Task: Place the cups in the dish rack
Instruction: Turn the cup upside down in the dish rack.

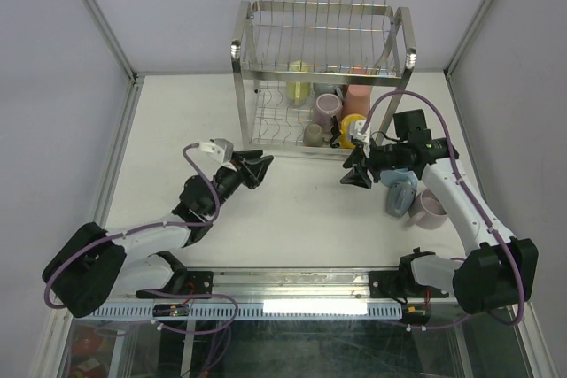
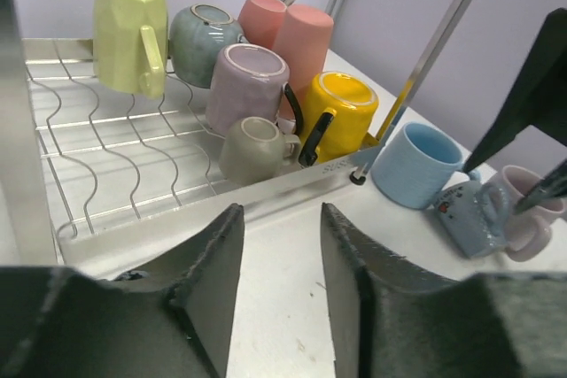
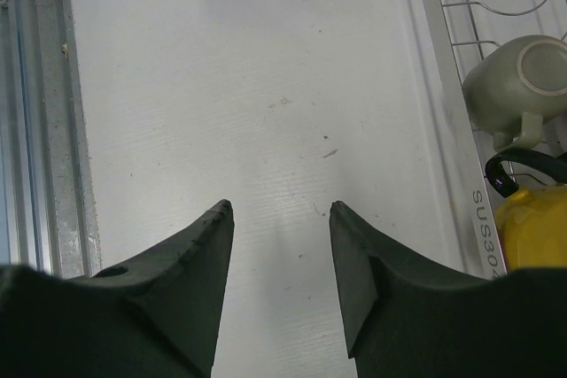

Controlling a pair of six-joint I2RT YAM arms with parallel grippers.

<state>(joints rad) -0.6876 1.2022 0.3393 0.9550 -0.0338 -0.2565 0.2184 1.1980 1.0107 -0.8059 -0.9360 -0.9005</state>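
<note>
Top external view: my left tool [image 1: 257,168] and right tool [image 1: 356,174] both stand apart, empty, before the two-tier steel wire dish rack [image 1: 238,50]. A light blue ceramic mug [image 2: 416,164], a grey-blue ceramic mug [image 2: 465,214] and a mauve ceramic mug [image 2: 532,229] crowd just right of the rack. Reaching for one, I may topple its neighbour.

Pale green mug [image 2: 128,31]; grey-blue mug [image 2: 197,40]; mauve mug [image 2: 246,88]; yellow mug [image 2: 344,111], black handle [image 2: 312,144]; light blue mug [image 2: 415,165].

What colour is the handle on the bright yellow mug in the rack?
Black handle, clearest in the left wrist view.
</note>
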